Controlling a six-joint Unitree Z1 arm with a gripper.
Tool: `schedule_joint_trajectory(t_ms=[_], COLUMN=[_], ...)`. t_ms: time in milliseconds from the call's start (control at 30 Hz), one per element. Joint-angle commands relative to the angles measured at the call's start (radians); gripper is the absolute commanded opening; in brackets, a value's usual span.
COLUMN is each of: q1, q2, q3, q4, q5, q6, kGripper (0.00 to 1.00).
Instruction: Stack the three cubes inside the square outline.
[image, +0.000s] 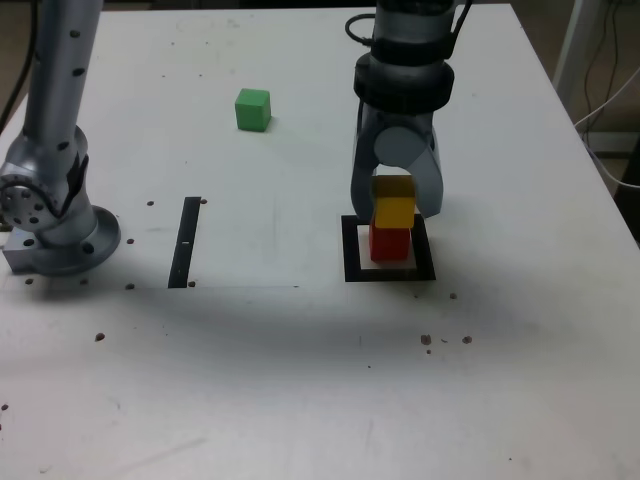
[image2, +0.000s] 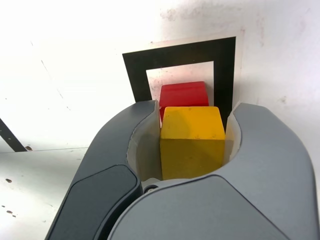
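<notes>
While the jaws stand closed on the yellow cube (image2: 192, 140), one curved grey finger (image2: 125, 145) pressing each side of it, the gripper (image: 395, 205) points down from the arm (image: 405, 60) at the left side of the desk (image: 300, 380) in the exterior view. That yellow cube sits directly above the red cube (image: 390, 243); from the exterior view the two look stacked, bottom face on top face, though I cannot tell whether the yellow one rests fully on the red or hangs a hair above it. Beneath them, the red cube stands on the white centre of the square outline (image: 352, 262), its thick black border showing all around. Well apart from the stack, toward the exterior view's left and farther back, the green cube (image: 252, 109) lies alone on the bare white surface. Nearer, a straight black strip (image: 185, 241) lies flat between the outline and the arm's round grey base (image: 60, 235), which sits at the exterior view's left edge. Small dark specks are scattered across the desk.
</notes>
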Motion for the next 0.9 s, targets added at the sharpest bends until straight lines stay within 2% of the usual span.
schedule_joint_trajectory(t_ms=[0, 267, 333, 367, 467, 533, 867], q1=[-0.003, -0.006, -0.008, -0.008, -0.009, -0.009, -0.009], q2=[0.004, 0.002, 0.002, 0.002, 0.002, 0.002, -0.005], q3=[0.004, 0.007, 0.009, 0.011, 0.019, 0.025, 0.030], q4=[-0.001, 0.001, -0.001, -0.002, -0.004, -0.004, -0.007], q5=[-0.002, -0.002, -0.002, -0.002, -0.003, -0.003, 0.000], q6=[-0.002, -0.002, 0.003, 0.006, 0.014, 0.016, 0.017], kGripper=[0.32, 0.34, 0.47, 0.59, 0.88, 0.98, 0.99])
